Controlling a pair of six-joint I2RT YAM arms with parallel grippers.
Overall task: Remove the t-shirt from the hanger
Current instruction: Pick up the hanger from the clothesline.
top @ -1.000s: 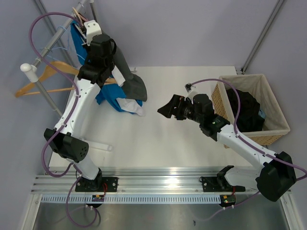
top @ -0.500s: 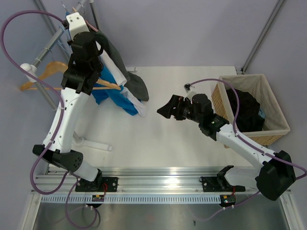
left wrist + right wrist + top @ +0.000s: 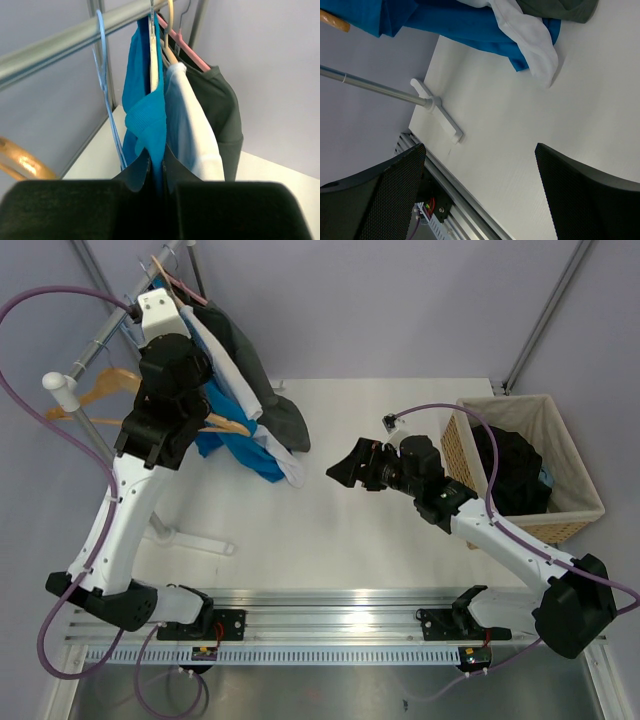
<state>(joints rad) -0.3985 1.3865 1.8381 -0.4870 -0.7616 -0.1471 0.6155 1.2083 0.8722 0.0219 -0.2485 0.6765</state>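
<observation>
A blue t-shirt (image 3: 147,115) hangs from a pale hanger (image 3: 153,55) on the steel rail (image 3: 65,37) at the back left. Its lower part drapes toward the table (image 3: 235,445). My left gripper (image 3: 156,165) is raised up by the rail and is shut on a fold of the blue t-shirt's shoulder, just under the hanger. A white shirt (image 3: 190,125) and a dark grey shirt (image 3: 220,110) hang close beside it on their own hangers. Over the middle of the table, my right gripper (image 3: 345,468) stands open and holds nothing (image 3: 480,190).
A bare wooden hanger (image 3: 95,390) and a thin blue wire hanger (image 3: 102,70) also hang on the rail. The rack's white foot (image 3: 195,540) rests on the table's left side. A wicker basket (image 3: 575,465) with dark clothes (image 3: 510,470) stands at the right.
My left arm has swung left and risen toward the rail, still gripping the blue cloth, and the hanging shirts have shifted with it. The right arm has stayed put.
</observation>
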